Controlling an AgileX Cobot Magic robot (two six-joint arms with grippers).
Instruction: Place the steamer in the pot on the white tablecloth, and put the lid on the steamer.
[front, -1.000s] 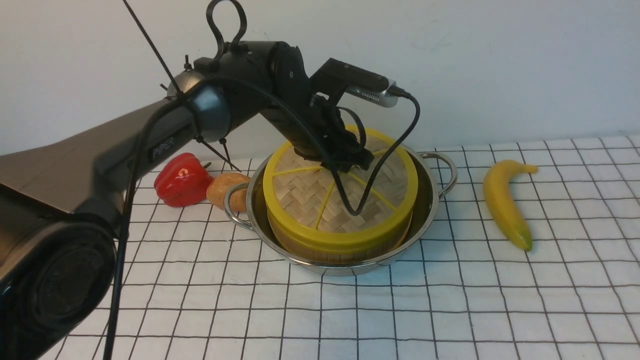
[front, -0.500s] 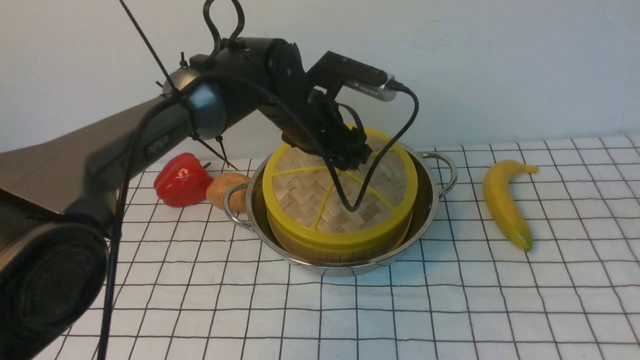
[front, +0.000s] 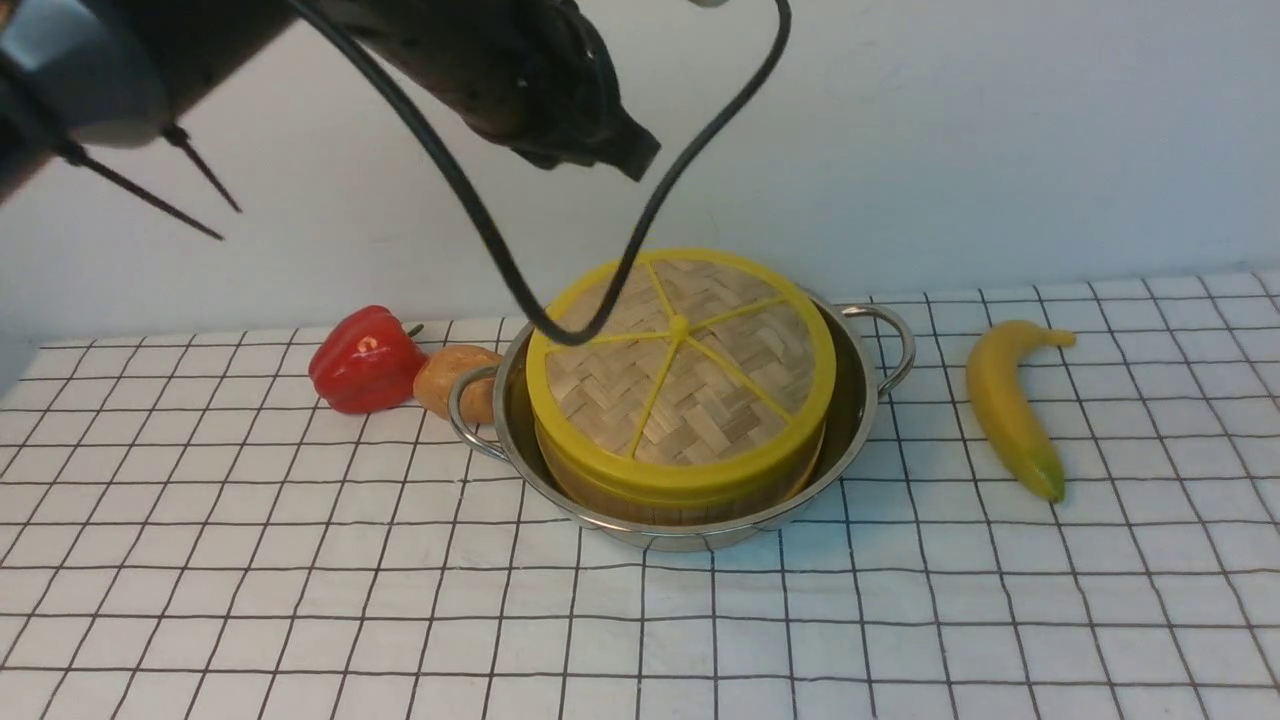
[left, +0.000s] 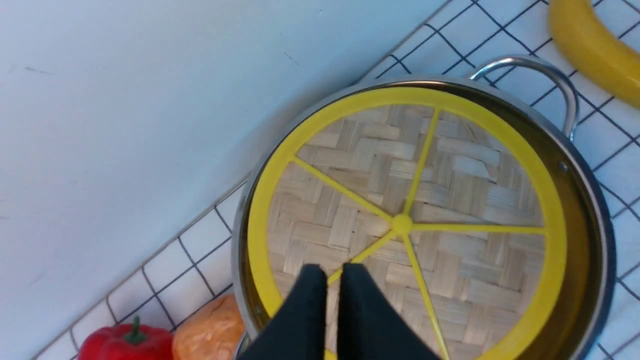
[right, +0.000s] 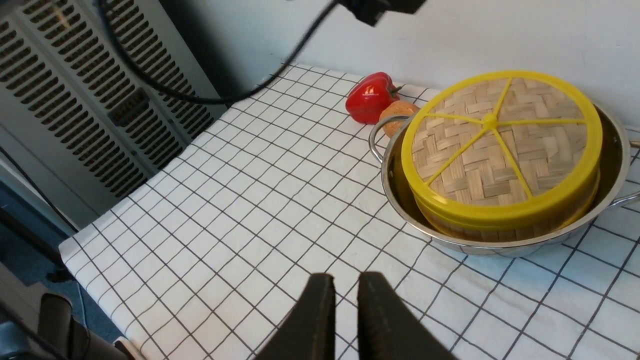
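Gridded white tablecloth (front: 300, 560) meets plain pale wall (front: 1000, 130).

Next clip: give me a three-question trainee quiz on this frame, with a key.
1. True or false: the lid sits on the steamer inside the pot.
2. Which item lies apart on the pot's right: A pepper, B banana, C potato?
3. Fill in: the left gripper is ____ the lid, holding nothing.
Key: 1 true; 2 B; 3 above.
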